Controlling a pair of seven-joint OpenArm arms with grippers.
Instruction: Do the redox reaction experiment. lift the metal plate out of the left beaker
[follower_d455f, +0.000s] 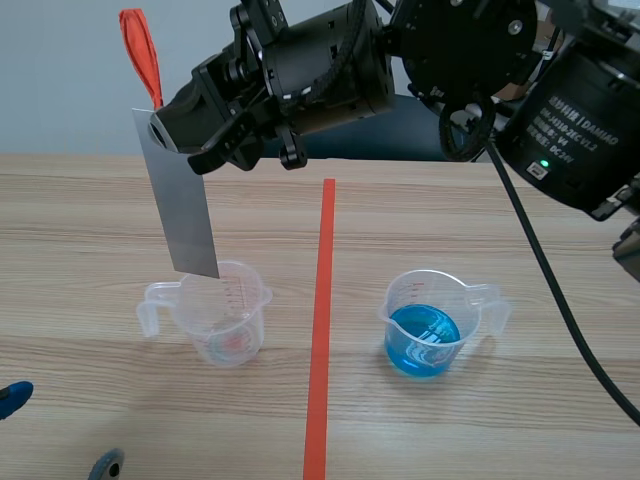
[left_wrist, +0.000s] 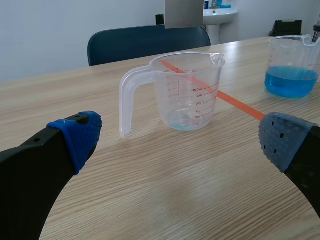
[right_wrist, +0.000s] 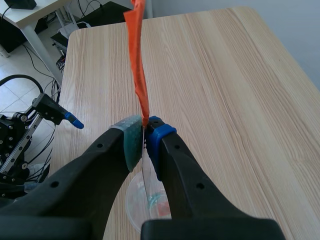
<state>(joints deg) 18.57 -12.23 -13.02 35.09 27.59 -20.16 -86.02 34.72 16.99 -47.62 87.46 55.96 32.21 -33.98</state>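
The grey metal plate (follower_d455f: 180, 200) hangs upright over the left beaker (follower_d455f: 225, 315), its lower edge above the rim. My right gripper (follower_d455f: 160, 125), reaching across from the right, is shut on the plate's top edge, where an orange tape tab (follower_d455f: 142, 55) sticks up. In the right wrist view the right gripper (right_wrist: 144, 142) pinches the plate (right_wrist: 146, 175) edge-on, with the beaker (right_wrist: 150, 200) below. My left gripper (left_wrist: 181, 139) stands open low on the table, facing the clear beaker (left_wrist: 187, 92), which holds a little liquid. The plate's lower end (left_wrist: 184, 12) shows above it.
A second beaker (follower_d455f: 430, 325) with blue liquid stands right of the orange-red tape line (follower_d455f: 320, 330). A blue chair (left_wrist: 150, 42) is beyond the table's far edge. The left gripper (follower_d455f: 58, 430) sits at the table's near left corner.
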